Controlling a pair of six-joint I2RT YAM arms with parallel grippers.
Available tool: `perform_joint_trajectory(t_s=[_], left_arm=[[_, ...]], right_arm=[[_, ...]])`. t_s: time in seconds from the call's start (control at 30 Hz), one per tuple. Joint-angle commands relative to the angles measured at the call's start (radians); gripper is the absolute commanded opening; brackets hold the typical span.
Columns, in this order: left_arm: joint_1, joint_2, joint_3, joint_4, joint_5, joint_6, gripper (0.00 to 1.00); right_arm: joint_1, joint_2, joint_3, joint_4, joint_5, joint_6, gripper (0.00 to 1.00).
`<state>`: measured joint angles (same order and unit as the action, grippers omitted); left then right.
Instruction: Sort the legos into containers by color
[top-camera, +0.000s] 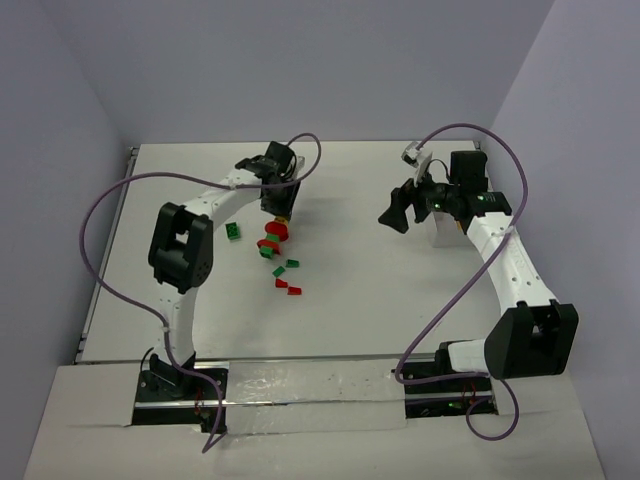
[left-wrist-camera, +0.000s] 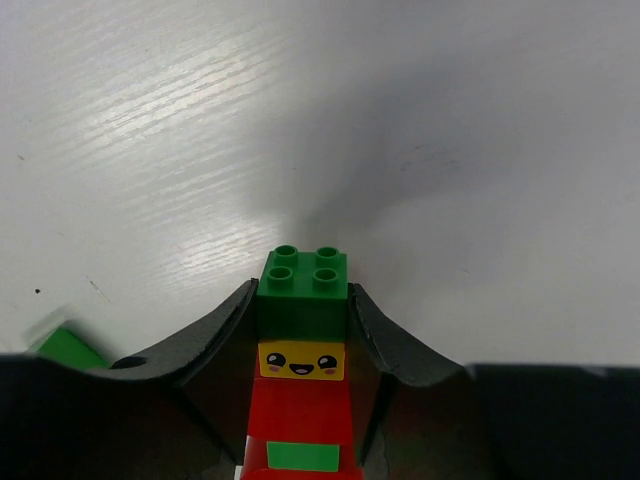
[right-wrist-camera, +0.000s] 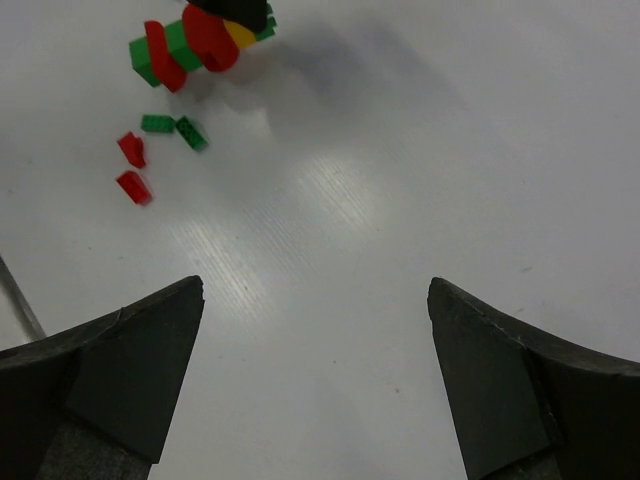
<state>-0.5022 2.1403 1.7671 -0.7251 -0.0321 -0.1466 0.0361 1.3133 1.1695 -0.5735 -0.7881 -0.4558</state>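
Left gripper jaws clamped on lego stack; right gripper jaws wide. Next, likely: split colours, tray at 3 o'clock.

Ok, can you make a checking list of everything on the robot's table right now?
Surface: white table, faintly streaked.
Job's things: stack of green, yellow smiley-face and red plastic bricks, held; single green brick beside it; small loose red and green bricks nearer the arm bases; white box shape under the right arm, possibly the tray, compartments hidden.
Clutter: nothing seen.
Grippers: left gripper shut on the stack; right gripper wide open, empty.
Cables: purple cables loop from each arm.
Surroundings: plain pale lilac walls.
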Motion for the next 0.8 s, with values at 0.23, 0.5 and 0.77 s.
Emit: perform_joint_trajectory(t_s=[0.23,0.5,0.77], left_arm=[[0.008,-0.414,-0.127,0.175,0.279,-0.097,0.0],[0.006,-0.527,-0.218,0.27,0.073,-0.273,0.0],[-0.033,-0.526,-0.21,0.23,-0.089,-0.395,0.0]], right_arm=[[0.077,0.075,0.0,0.412,-0.154,0.521,1.0],[0.218,0.145,0.075,0.542,-0.069,0.741,1.0],[0.368,0.26,0.215,0.556,0.081,0.854,1.0]])
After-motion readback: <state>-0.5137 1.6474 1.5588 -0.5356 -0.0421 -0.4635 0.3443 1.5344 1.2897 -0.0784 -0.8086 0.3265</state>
